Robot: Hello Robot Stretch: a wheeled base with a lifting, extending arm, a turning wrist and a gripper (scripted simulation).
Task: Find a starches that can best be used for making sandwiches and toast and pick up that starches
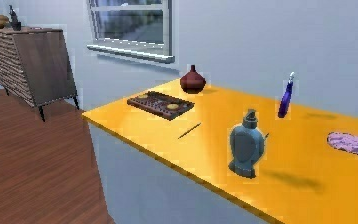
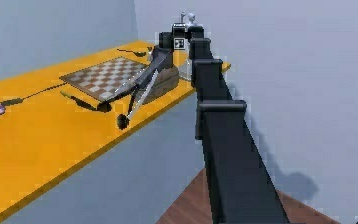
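Note:
In the arm side view my arm (image 2: 219, 110) reaches out along the orange table's (image 2: 57, 140) edge. The gripper (image 2: 124, 118) hangs down-left from its dark body, its thin fingers (image 2: 139, 96) over the corner of a chequered board (image 2: 99, 74). A brownish rounded lump (image 2: 169, 84), maybe a loaf, lies right behind the gripper body on the table. I cannot tell whether the gripper holds anything. In the forward view a small tan lump on the dresser has the shape of bread.
On the orange table (image 1: 157, 140) stand a dark red vase (image 1: 192, 78), a dark tray (image 1: 159, 102), a pencil (image 1: 189, 129), two blue bottles and a purple thing (image 1: 349, 143). A wooden dresser (image 1: 32, 62) stands left; wood floor (image 1: 37, 165) lies free.

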